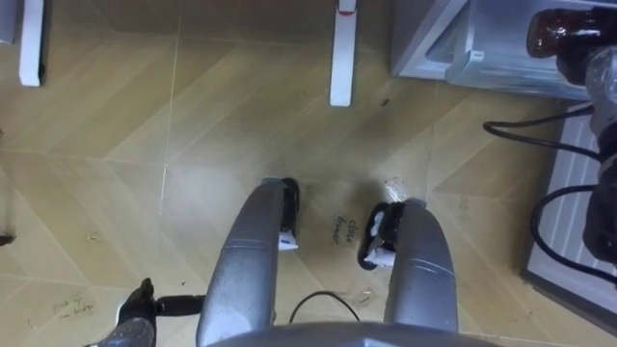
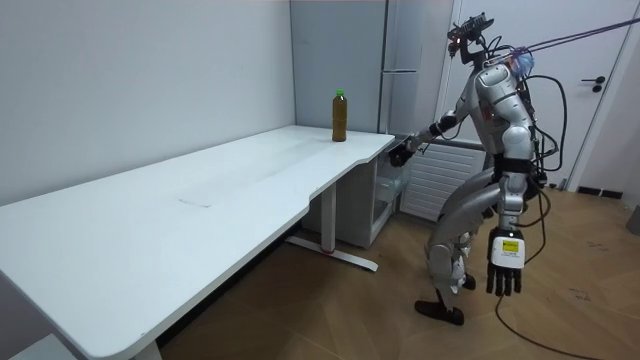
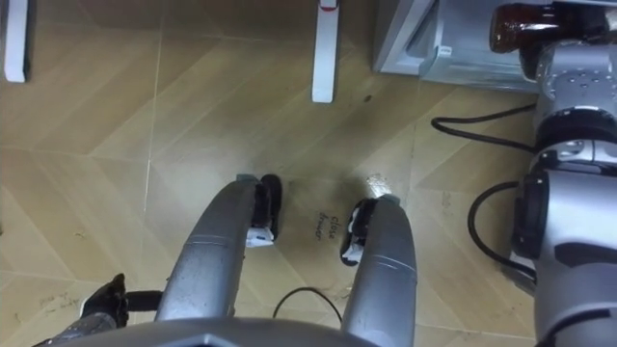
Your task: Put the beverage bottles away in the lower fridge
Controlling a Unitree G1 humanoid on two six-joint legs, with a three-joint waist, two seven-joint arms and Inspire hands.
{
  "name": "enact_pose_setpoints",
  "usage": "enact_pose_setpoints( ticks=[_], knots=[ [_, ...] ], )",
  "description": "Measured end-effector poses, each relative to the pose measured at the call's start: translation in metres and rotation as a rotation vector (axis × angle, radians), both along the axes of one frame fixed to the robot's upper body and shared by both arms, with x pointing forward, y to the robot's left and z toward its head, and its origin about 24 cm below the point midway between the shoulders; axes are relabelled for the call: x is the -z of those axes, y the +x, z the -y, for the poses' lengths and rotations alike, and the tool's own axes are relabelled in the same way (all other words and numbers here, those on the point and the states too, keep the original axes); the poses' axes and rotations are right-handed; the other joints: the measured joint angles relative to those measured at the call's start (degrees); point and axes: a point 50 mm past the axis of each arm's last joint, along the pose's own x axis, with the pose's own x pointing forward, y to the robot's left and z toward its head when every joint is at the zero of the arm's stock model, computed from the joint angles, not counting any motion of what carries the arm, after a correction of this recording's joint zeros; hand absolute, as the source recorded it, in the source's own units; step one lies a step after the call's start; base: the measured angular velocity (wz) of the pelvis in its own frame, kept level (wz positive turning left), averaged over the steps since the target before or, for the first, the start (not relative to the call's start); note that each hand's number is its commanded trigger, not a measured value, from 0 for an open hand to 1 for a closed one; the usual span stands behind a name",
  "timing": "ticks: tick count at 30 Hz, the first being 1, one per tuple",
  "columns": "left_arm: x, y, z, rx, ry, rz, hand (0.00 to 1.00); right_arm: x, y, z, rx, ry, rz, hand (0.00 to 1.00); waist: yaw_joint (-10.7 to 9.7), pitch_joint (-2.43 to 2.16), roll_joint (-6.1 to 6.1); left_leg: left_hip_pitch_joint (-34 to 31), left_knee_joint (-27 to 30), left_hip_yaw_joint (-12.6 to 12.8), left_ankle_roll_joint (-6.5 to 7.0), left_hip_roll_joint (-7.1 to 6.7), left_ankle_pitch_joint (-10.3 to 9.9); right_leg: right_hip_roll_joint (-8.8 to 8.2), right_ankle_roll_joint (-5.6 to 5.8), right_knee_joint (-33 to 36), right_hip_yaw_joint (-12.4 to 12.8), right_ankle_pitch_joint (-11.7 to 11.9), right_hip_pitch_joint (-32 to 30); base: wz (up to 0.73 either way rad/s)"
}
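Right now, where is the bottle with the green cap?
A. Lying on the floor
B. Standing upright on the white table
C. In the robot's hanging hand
B: the green-capped bottle stands upright at the far corner of the white table, while the robot's left hand hangs open and empty at its side.

Far right you've got the fridge's grey edge (image 3: 415, 43), with a dark bottle (image 3: 516, 27) at the tip of the right arm — the grip itself is hidden. On the wood floor (image 3: 193, 125) a white table foot (image 3: 325, 58) lies far centre and a second foot (image 3: 17, 43) far left. The left hand (image 3: 104, 297) hangs near left.
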Motion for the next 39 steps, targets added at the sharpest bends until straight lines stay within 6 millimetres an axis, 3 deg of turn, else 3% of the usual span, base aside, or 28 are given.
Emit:
enact_pose_setpoints(
  ticks=[20, 21, 22, 39],
  knots=[
    [-0.0006, 0.0019, 0.0010, 0.004, -0.007, 0.010, 0.00, 0.0057, -0.0033, 0.0005, 0.003, 0.009, -0.014, 0.00, 0.6, -0.09, 0.17, 2.0, -1.7, 0.7, -0.10, 0.64, -0.1, 0.84, 0.09, -1.8, 0.5, 0.1, 1.6, -0.01],
    [-0.0006, 0.0018, 0.0010, 0.004, -0.007, 0.009, 0.00, 0.0055, -0.0033, 0.0005, 0.003, 0.009, -0.013, 0.36, 0.6, -0.09, 0.17, 2.0, -1.7, 0.7, -0.12, 0.65, -0.1, 0.84, 0.09, -1.8, 0.5, 0.1, 1.6, 0.00],
    [-0.0006, 0.0017, 0.0010, 0.004, -0.007, 0.009, 0.00, 0.0054, -0.0033, 0.0005, 0.003, 0.008, -0.013, 1.00, 0.5, -0.09, 0.17, 2.0, -1.8, 0.8, -0.12, 0.68, -0.2, 0.84, 0.09, -1.8, 0.5, 0.1, 1.6, 0.00],
    [-0.0010, -0.0048, 0.0031, 0.001, -0.015, 0.016, 0.00, 0.0067, -0.0048, 0.0009, 0.015, 0.007, -0.060, 1.00, -1.1, -0.01, 0.03, 2.4, -1.7, 2.4, -0.04, 1.43, -0.2, 0.55, 0.02, -1.5, 0.7, 0.0, 1.6, 0.00]
  ],
)
